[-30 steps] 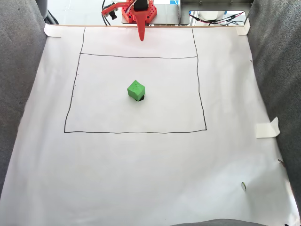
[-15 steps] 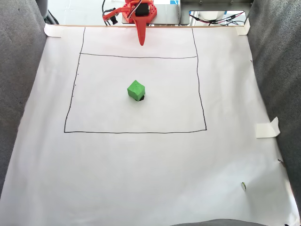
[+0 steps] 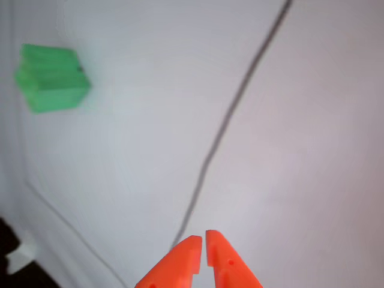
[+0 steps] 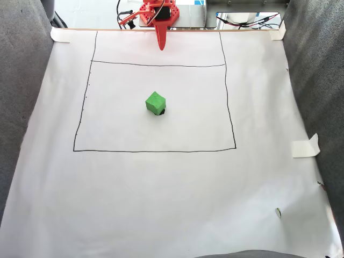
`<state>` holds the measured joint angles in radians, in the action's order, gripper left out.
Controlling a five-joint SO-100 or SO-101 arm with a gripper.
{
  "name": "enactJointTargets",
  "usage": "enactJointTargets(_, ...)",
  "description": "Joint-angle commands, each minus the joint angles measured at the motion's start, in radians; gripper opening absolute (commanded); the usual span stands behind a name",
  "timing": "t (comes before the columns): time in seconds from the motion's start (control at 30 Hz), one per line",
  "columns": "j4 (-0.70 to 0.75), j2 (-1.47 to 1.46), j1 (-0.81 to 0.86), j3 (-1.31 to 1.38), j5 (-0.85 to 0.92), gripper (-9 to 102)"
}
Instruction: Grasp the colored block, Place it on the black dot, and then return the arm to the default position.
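The green colored block (image 4: 155, 102) rests near the middle of the drawn rectangle on the white paper. A sliver of the black dot (image 4: 161, 113) peeks out at its near right edge; the block covers the remainder. The arm's orange gripper (image 4: 161, 47) hangs at the far edge of the paper, well away from the block, with its jaws together and holding nothing. In the other view, the gripper (image 3: 201, 241) points up from the bottom edge with only a thin slit between the tips, and the block (image 3: 51, 78) appears blurred at the upper left.
A thin black line (image 4: 156, 151) outlines the rectangle on the paper (image 4: 161, 204). Grey fabric walls (image 4: 21, 80) flank both sides. Tape tabs (image 4: 306, 146) hold the sheet's edges. Cables and the arm's base (image 4: 188, 13) sit beyond the far edge.
The arm has moved only slightly at the far edge. The block has stayed in place.
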<state>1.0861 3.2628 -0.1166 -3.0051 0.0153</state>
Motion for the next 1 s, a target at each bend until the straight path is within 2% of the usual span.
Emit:
enactJointTargets(0.0,0.043,0.006,-0.003,0.023,0.018,0)
enactJointTargets(0.3,0.181,0.006,-0.003,0.061,0.064,0)
enactJointTargets(0.97,0.183,0.006,-0.003,0.063,0.067,0)
